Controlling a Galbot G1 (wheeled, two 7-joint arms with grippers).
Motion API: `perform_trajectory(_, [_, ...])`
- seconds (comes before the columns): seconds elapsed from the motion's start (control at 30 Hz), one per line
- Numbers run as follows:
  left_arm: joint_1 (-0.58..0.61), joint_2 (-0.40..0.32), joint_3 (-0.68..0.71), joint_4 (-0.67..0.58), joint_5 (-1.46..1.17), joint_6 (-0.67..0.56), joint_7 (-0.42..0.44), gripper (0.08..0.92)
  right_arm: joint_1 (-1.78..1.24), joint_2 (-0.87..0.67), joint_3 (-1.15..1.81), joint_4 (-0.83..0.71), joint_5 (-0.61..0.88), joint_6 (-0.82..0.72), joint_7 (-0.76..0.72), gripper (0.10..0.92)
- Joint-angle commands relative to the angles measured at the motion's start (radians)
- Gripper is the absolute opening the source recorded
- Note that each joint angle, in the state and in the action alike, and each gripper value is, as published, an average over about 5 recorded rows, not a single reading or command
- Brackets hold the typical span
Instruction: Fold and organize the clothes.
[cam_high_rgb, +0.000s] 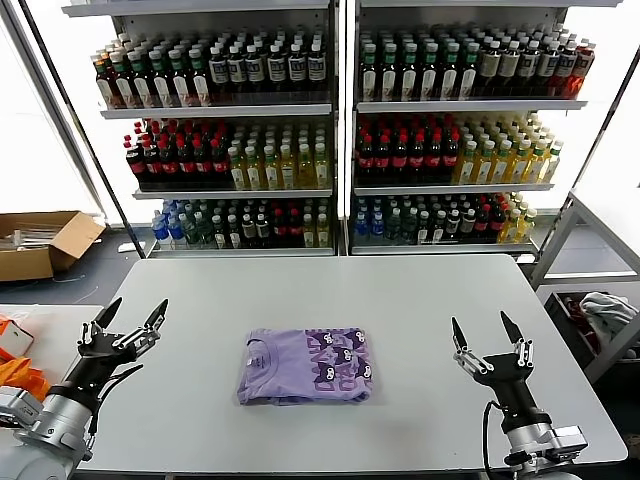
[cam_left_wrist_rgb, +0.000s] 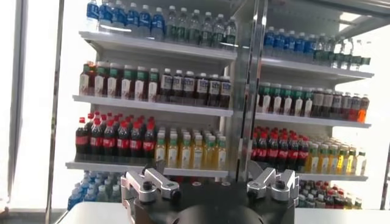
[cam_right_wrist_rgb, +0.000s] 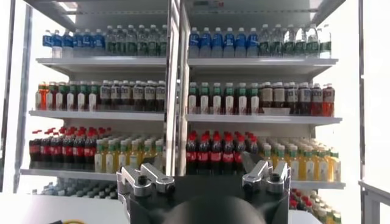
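Shelving (cam_high_rgb: 340, 120) fills the upper half of the head view, packed w/ rows of bottles (cam_high_rgb: 400, 150): dark w/ red caps, yellow, green, blue-capped at the lowest level. Both wrist views look straight at the same racks.

Grey table (cam_high_rgb: 340, 290) takes the lower centre of the frame. Cardboard box (cam_high_rgb: 40, 245) sits on the floor at left-centre edge; orange cloth (cam_high_rgb: 18, 372) at lower left edge; grey-white bundle of cloth (cam_high_rgb: 608, 318) at right edge, off the table.

T-shirt (cam_high_rgb: 305, 365), lavender, lies folded into a compact rectangle at lower centre of the frame, on the table. Collar at its left end, dark-and-white printed figures showing on the right portion of the top face. Nothing touching it.

Left gripper (cam_high_rgb: 130, 322) at lower left, above the table's left edge, fingers (cam_high_rgb: 156, 314) spread wide, holding nothing, well apart from the shirt. Right gripper (cam_high_rgb: 481, 333) at lower right over the table, fingers (cam_high_rgb: 508, 328) also spread wide, empty, pointing up-frame, well apart from the shirt.
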Motion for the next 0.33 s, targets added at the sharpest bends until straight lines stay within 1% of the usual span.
perform_trajectory(0.03, [-0.001, 0.002, -0.003, 0.001, 0.0, 0.0, 0.001, 0.823, -0.002, 0.0, 0.007, 0.001, 0.004, -0.001, 0.005, 0.823])
perform_trajectory(0.33, [-0.002, 0.0, 0.0, 0.002, 0.003, -0.001, 0.001, 0.822, -0.004, -0.001, 0.016, -0.003, 0.028, -0.001, 0.007, 0.823])
